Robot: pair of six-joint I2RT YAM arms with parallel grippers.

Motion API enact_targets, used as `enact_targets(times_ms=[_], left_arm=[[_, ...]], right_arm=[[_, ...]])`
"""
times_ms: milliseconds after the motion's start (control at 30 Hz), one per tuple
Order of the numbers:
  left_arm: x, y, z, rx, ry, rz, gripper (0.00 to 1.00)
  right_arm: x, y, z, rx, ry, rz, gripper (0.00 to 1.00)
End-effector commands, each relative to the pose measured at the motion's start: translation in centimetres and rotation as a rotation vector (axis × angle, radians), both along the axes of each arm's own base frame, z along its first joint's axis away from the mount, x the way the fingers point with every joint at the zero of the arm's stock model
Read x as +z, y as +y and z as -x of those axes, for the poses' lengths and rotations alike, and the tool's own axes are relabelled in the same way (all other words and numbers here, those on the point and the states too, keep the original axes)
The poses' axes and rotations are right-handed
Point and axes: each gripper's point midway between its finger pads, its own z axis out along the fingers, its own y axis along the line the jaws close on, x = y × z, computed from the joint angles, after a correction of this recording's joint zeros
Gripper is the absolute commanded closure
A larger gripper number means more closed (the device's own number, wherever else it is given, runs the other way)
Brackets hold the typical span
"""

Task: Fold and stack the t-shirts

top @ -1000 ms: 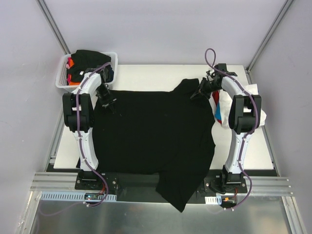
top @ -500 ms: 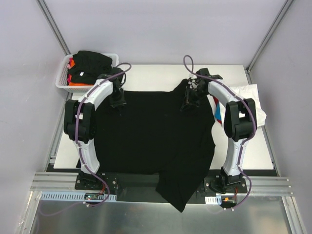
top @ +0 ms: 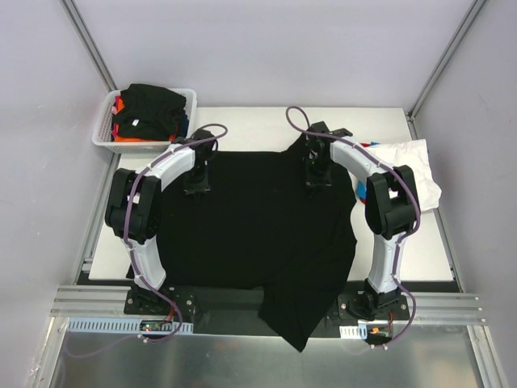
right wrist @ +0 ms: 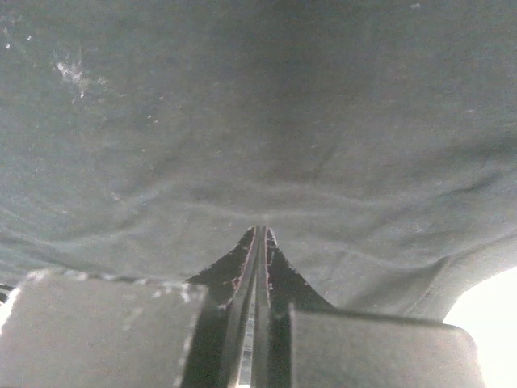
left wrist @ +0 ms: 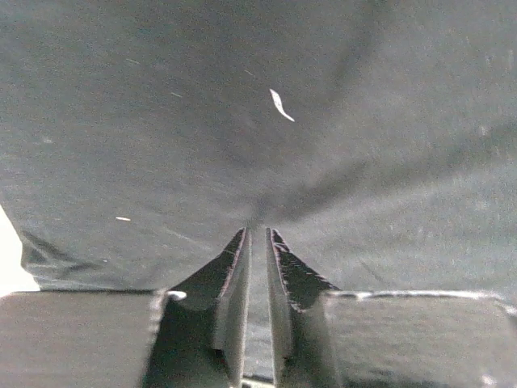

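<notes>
A large black t-shirt (top: 258, 226) lies spread over the table, its lower part hanging past the near edge. My left gripper (top: 196, 183) is on its upper left part. In the left wrist view the left gripper (left wrist: 258, 230) is slightly open on the black cloth (left wrist: 258, 121), which puckers toward the tips. My right gripper (top: 313, 179) is on the shirt's upper right, below a raised sleeve. There the right gripper (right wrist: 259, 229) is shut, pads together, and creases in the cloth (right wrist: 258, 105) run into its tips. More t-shirts (top: 149, 109) fill the basket.
The white mesh basket (top: 103, 133) stands at the back left corner, holding black, orange and red cloth. A white t-shirt (top: 408, 162) lies crumpled at the right edge of the table over red and blue cloth (top: 361, 190). Grey walls enclose the table.
Both arms have swung inward and their grippers have shifted toward the near edge. The right gripper closed during that move. The left gripper stayed slightly open on the cloth.
</notes>
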Motion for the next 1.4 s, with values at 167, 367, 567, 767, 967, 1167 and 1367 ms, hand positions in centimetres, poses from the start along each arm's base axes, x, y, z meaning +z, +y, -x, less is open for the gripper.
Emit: enact_targets(times_ms=[167,367,567,767,967,1167,1367], left_arm=[[5.6,6.6,-5.6,0.331,-0.199,-0.057,0.72],[5.6,9.4,-7.9,0.453,-0.211,0.004,0.68],[4.5,2.3,-6.2,0.178,-0.12,0.266,0.74],[2.1,3.7,-1.1,0.118,0.005,0.032,0.75],[0.7,2.8,2.9,0.103,0.083,0.018,0.75],[-0.5,3.4,5.7,0.094,0.137,-0.011,0.75],[-1.5,3.0,5.2,0.098,0.156,-0.004,0.76]], right_arm=[[4.7,-1.3,-6.7,-0.17,-0.094,-0.256,0.94],[5.3,-1.4,-5.9,-0.154,-0.109,-0.27,0.93],[3.7,-0.2,-1.7,-0.115,-0.015,-0.322,0.99],[2.8,-0.5,1.6,-0.081,0.062,-0.319,0.99],[3.2,0.1,2.3,-0.058,0.1,-0.337,0.98],[3.0,0.7,3.2,-0.045,0.128,-0.351,0.98],[0.7,1.3,3.8,-0.022,0.174,-0.342,0.98]])
